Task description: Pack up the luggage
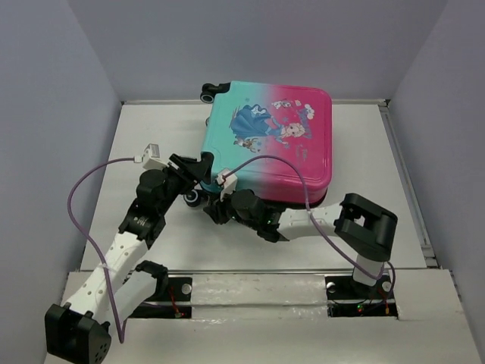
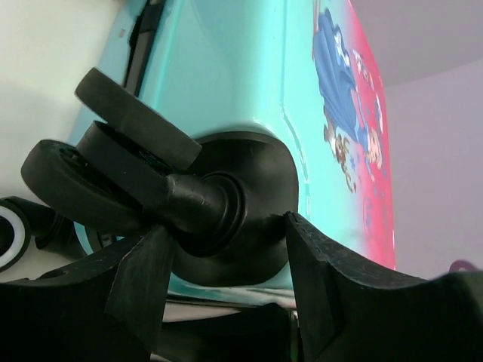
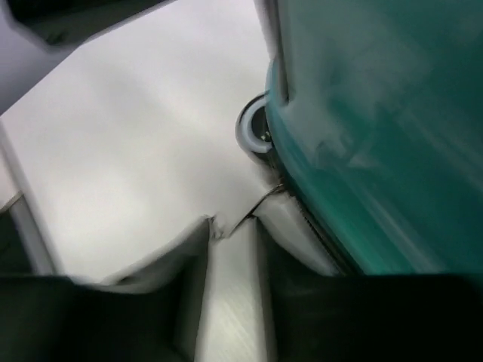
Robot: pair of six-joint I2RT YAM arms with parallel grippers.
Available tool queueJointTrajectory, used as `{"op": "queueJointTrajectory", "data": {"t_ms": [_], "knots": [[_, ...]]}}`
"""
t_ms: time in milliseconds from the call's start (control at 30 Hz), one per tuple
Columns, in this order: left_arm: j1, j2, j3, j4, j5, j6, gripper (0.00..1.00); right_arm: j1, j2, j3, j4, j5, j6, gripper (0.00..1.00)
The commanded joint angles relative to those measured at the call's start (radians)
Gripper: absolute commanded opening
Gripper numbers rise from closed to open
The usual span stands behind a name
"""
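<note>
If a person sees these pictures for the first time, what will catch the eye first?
First the luggage, a bright teal-to-pink suitcase with a cartoon princess print, lying closed at the far middle of the white table. Next, both arms crowd its near teal corner: the left gripper stands open around a black wheel mount, and the right gripper sits at the suitcase's edge.

The luggage (image 1: pixel 269 136) has a glossy, smooth hard-plastic shell and matt black wheels (image 2: pixel 113 162).

One luggage (image 1: pixel 273 140), two hands (image 1: pixel 203 173) (image 1: pixel 221 199)
</note>
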Motion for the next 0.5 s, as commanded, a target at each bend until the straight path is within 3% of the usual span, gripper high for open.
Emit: {"op": "queueJointTrajectory", "data": {"t_ms": [0,33,100,167,267,367,400,467], "knots": [[-0.062,-0.099,0.044,-0.026,0.132,0.129,0.06,0.077,-0.181,-0.103,-0.123,-0.196,0.147,0.61],[-0.062,-0.107,0.043,-0.050,0.087,0.143,0.06,0.077,-0.229,-0.103,-0.198,-0.204,0.147,0.85],[-0.061,-0.122,0.032,-0.052,0.060,0.169,0.06,0.077,-0.318,-0.083,-0.427,-0.225,0.136,0.98],[-0.061,-0.136,0.017,-0.052,0.029,0.191,0.06,0.077,-0.471,-0.095,-0.542,-0.186,0.125,1.00],[-0.062,-0.159,-0.003,-0.048,0.012,0.211,0.06,0.054,-0.675,-0.089,-0.654,-0.005,0.112,1.00],[-0.062,-0.171,-0.016,-0.051,0.025,0.225,0.06,-0.117,-0.811,-0.060,-0.740,0.114,0.089,1.00],[-0.062,-0.176,-0.019,-0.052,0.029,0.231,0.06,-0.262,-0.830,-0.050,-0.766,0.120,0.082,1.00],[-0.064,-0.182,-0.029,-0.054,0.045,0.240,0.06,-0.410,-0.856,-0.022,-0.780,0.118,0.063,1.00]]}}
